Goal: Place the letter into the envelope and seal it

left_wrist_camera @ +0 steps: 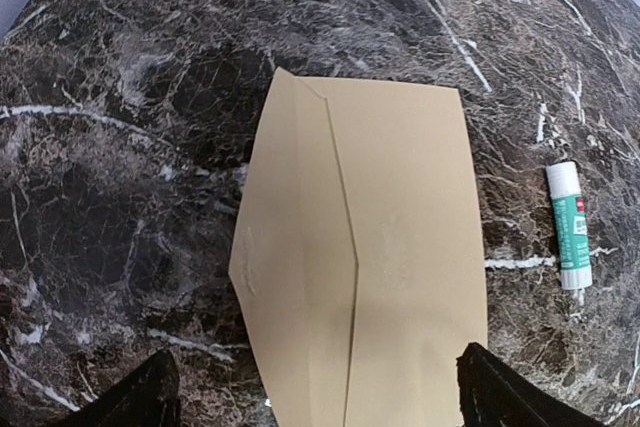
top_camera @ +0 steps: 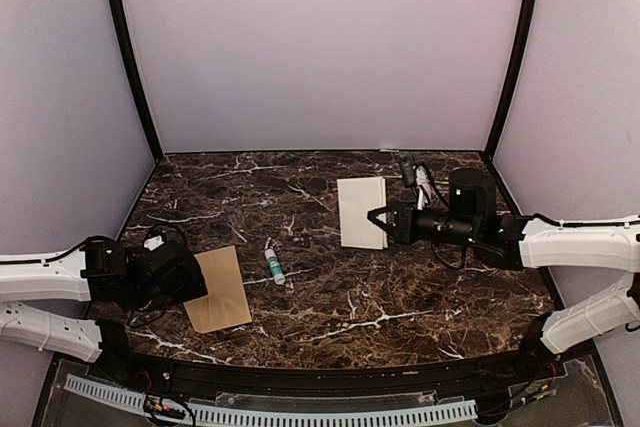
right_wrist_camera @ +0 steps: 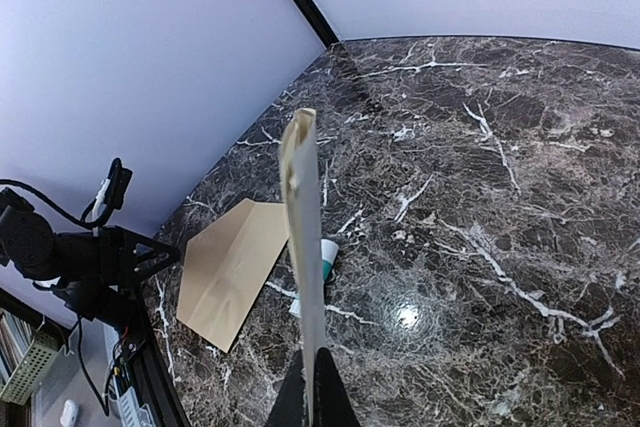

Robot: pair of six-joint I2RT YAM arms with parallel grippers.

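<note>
Two grippers busy | left gripper (left_wrist_camera: 315, 402) hung open over the envelope (top_camera: 220, 292), flat at table's near-left edge | right gripper (top_camera: 382, 222) clamped the letter (top_camera: 361, 212), held clear toward the far-right corner | insertion needed envelope pinned, mouth lifted, letter fed squarely.

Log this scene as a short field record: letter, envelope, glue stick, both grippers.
letter: pinched at one edge by the right gripper, outside the envelope
envelope: flat on the table, flap appears unfolded
glue stick: lying on the table between envelope and letter
left gripper: open, over the envelope, holding nothing
right gripper: shut on the letter
</note>
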